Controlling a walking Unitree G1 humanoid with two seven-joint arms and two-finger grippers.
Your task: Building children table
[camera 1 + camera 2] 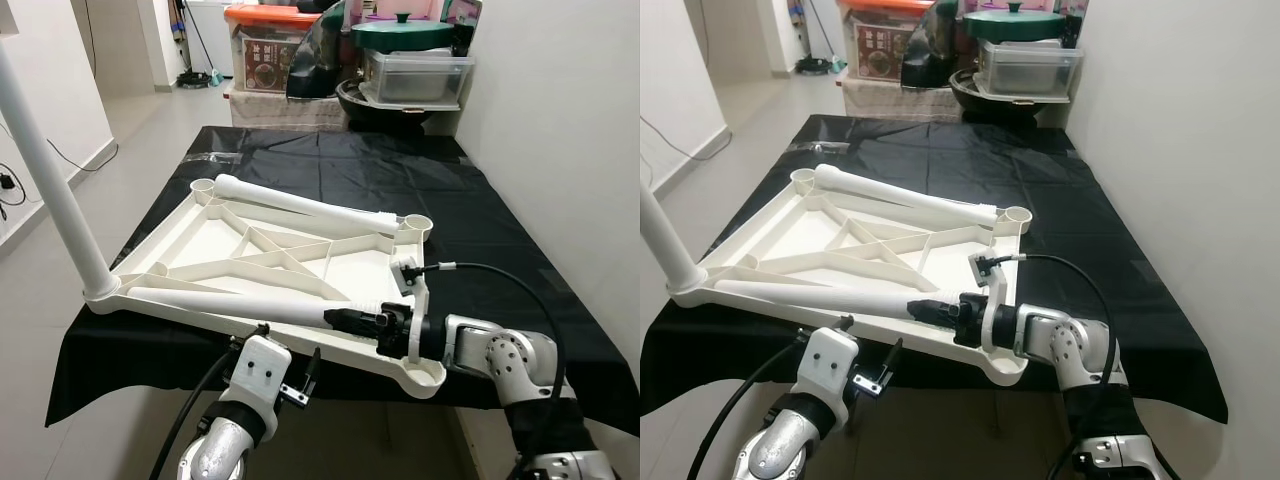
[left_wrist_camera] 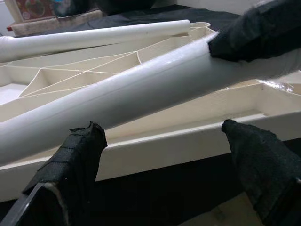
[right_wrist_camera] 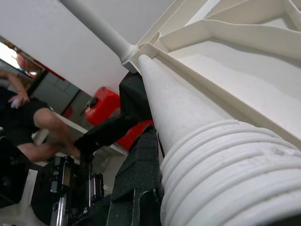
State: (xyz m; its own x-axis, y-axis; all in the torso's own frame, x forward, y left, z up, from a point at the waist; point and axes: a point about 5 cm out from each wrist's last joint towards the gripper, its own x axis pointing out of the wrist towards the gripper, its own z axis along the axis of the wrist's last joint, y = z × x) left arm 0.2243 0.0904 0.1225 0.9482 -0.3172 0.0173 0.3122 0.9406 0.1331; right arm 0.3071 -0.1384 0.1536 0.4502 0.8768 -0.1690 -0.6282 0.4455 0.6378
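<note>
Right hand (image 1: 352,318): your fingers clamp the threaded end of the loose white leg (image 1: 230,303).
Left hand (image 1: 290,372): open, just below the inverted tabletop (image 1: 350,270).

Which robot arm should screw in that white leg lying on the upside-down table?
Probably the right. The right gripper is already shut on the loose white leg at its threaded end, near the empty corner socket. The left gripper hangs open below the tabletop edge.
</note>
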